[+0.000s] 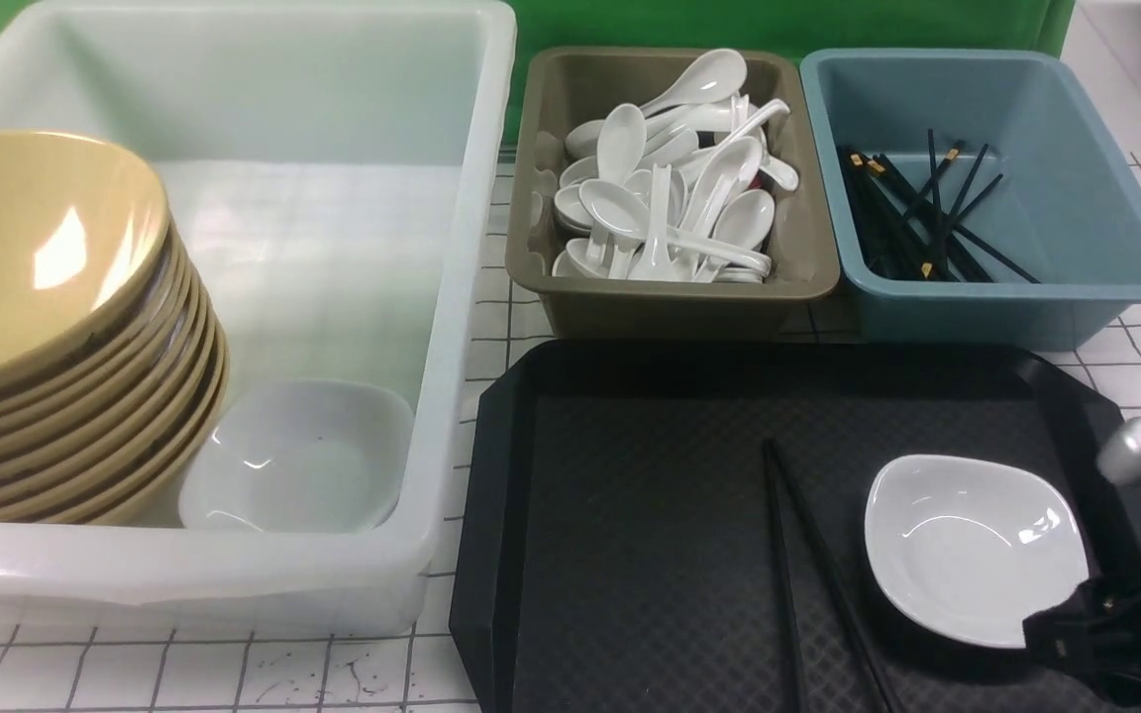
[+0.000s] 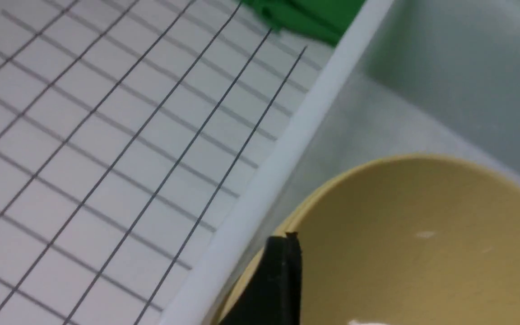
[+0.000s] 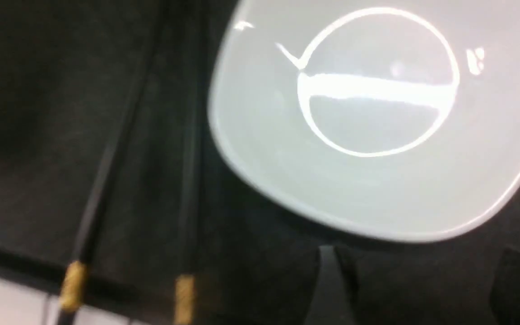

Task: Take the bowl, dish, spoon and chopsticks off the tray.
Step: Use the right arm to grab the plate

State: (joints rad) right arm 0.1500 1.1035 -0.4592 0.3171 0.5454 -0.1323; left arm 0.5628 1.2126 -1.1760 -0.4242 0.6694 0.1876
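Observation:
The black tray [image 1: 630, 555] lies at the front right. On it are the white dish [image 1: 972, 545] and, to its left, the black chopsticks [image 1: 808, 584]. No spoon or bowl shows on the tray. My right gripper [image 1: 1076, 624] is open and empty, low at the dish's near right edge. In the right wrist view the gripper [image 3: 422, 289] is just short of the dish [image 3: 377, 113], with the chopsticks [image 3: 106, 180] beside it. My left gripper [image 2: 411, 280] is open over the top yellow bowl [image 2: 400, 234] of a stack [image 1: 26, 257].
A large white tub [image 1: 471, 327] at the left holds the bowl stack and another white dish [image 1: 298, 456]. Behind the tray stand a grey-brown tub [image 1: 531, 198] full of white spoons [image 1: 670, 178] and a blue tub [image 1: 1135, 228] with black chopsticks [image 1: 927, 218].

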